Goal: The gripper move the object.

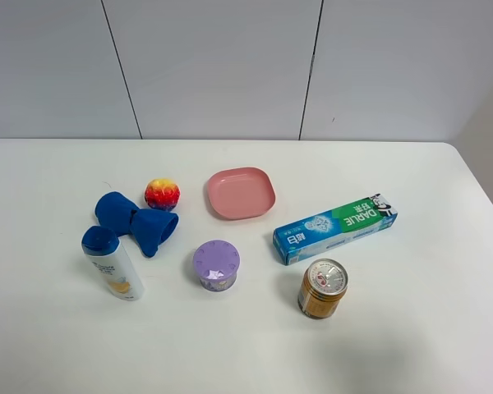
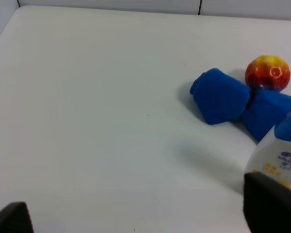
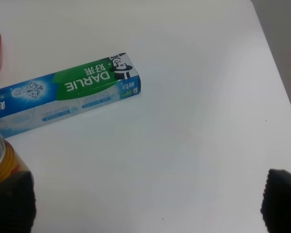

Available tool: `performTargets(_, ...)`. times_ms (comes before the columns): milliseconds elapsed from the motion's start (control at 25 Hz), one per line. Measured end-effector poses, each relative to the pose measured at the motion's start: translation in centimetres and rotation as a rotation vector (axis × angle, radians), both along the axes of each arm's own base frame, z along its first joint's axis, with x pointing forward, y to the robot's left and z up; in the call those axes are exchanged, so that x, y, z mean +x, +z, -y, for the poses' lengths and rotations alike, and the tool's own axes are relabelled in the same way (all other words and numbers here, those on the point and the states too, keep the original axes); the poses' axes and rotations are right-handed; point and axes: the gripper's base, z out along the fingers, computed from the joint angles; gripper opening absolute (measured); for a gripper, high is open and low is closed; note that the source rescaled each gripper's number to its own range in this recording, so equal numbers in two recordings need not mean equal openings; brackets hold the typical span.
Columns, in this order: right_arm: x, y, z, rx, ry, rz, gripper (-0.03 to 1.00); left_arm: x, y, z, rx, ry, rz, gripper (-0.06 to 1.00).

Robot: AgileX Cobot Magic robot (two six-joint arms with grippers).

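The small bumpy ball [image 1: 162,194], red with yellow and orange patches, sits on the white table [image 1: 411,345] left of middle, touching the far side of a blue cloth bundle [image 1: 137,222]. It also shows in the left wrist view [image 2: 267,73], beyond the cloth [image 2: 233,99]. No arm shows in the exterior high view. My left gripper [image 2: 140,216] is open and empty, high over bare table, well short of the ball. My right gripper [image 3: 145,204] is open and empty, near the can [image 3: 2,160] and the toothpaste box [image 3: 63,94].
A pink plate [image 1: 241,194] lies right of the ball. A white bottle with a blue cap [image 1: 112,263] stands in front of the cloth. A purple lidded tub [image 1: 216,264], a gold can [image 1: 322,288] and a toothpaste box [image 1: 334,228] stand toward the right.
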Motion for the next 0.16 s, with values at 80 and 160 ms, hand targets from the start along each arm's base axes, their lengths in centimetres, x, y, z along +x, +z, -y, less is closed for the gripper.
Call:
performTargets(80, 0.00, 0.00, 0.00, 0.000, 0.000, 0.000, 1.00, 0.00, 0.00, 0.00, 0.000, 0.000, 0.000, 1.00)
performTargets(160, 0.00, 0.00, 0.00, 0.000, 0.000, 0.000, 1.00, 0.00, 0.00, 0.00, 0.000, 0.000, 0.000, 1.00)
